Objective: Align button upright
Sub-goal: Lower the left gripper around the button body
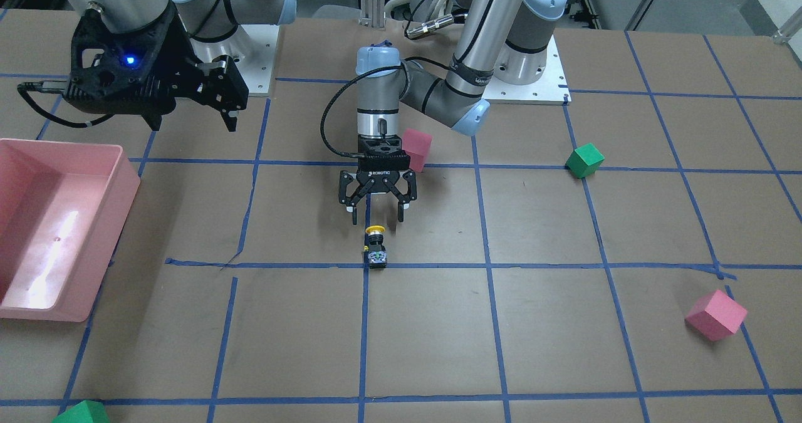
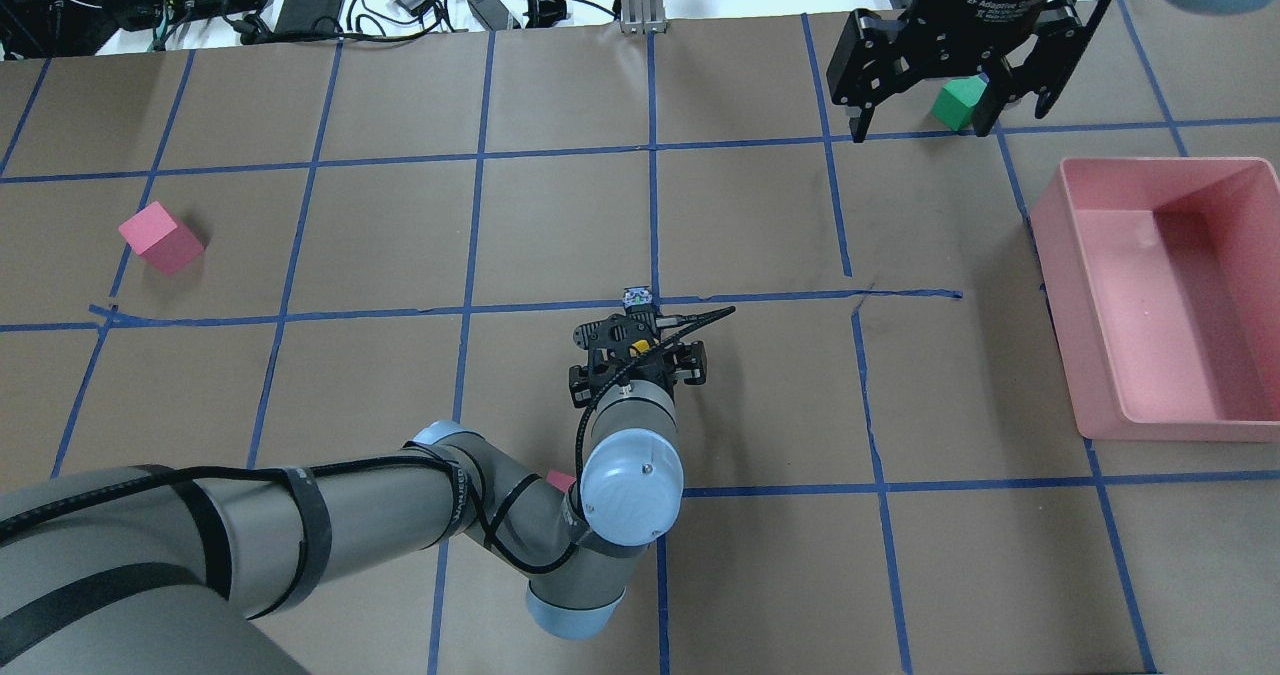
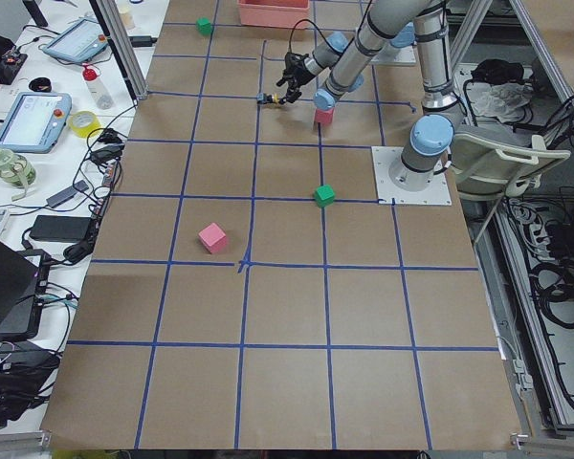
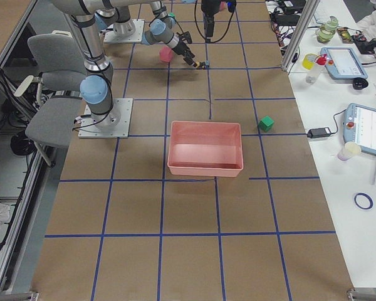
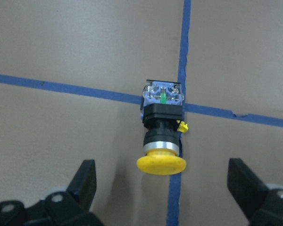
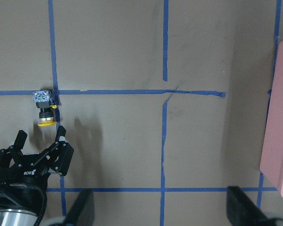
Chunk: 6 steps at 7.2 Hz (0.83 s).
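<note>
Right gripper [image 1: 193, 122] hangs spread at ten o'clock. Left gripper [image 1: 377, 217], spread too, hovers just at twelve o'clock of the button [image 1: 376, 247], which lies toppled on a tape crossing. Pinching its round cap could roll it away.

- The left arm [image 1: 485, 15]: silver-grey tubes, pale blue joint caps, a black strap.
- A black cable [image 1: 326, 119] loops beside the wrist, above the left gripper [image 1: 377, 215].
- That gripper: black linkage fingers, white "ROBOTIQ" lettering.
- The right gripper [image 1: 193, 121]: bulkier black housing, a glowing blue light [image 1: 130, 60] behind its fingers.
</note>
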### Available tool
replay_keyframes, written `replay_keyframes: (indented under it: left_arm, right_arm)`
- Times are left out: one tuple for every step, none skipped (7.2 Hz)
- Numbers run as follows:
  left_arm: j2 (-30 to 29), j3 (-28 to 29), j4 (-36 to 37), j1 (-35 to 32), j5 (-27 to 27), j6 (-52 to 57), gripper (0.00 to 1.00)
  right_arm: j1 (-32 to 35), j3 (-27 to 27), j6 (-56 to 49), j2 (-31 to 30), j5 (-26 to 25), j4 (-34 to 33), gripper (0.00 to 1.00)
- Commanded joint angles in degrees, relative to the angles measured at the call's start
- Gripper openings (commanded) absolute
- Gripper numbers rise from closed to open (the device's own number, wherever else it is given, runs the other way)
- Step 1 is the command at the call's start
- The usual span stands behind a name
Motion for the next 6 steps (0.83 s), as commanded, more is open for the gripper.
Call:
replay_keyframes:
  left_arm:
    - [-3.24, 0.83, 3.92, -0.03, 0.6, 3.09, 0.98]
    - [-4.56, 1.19, 5.59, -0.03, 0.6, 3.97, 0.98]
    - [-5.0, 1.19, 6.47, -0.03, 0.69, 4.51, 0.92]
    - [-4.92, 1.1, 6.48, -0.03, 0.78, 5.21, 0.79]
    - [-4.83, 1.19, 6.48, -0.03, 0.78, 5.74, 0.63]
    - [-4.83, 1.28, 6.48, -0.03, 1.13, 5.74, 0.51]
  right_arm:
    - [-0.05, 0.0, -0.03, 0.03, -0.03, -0.95, 0.99]
    - [-0.05, 0.09, -0.03, 0.03, -0.12, -0.87, 0.99]
    - [-0.05, 0.0, -0.03, 0.03, -0.12, -0.87, 0.99]
    - [-0.05, 0.09, -0.03, 0.03, -0.12, -0.87, 0.99]
    - [-0.05, 0.09, -0.03, 0.03, -0.12, -0.87, 0.99]
    - [-0.05, 0.09, -0.03, 0.03, -0.12, -0.87, 0.99]
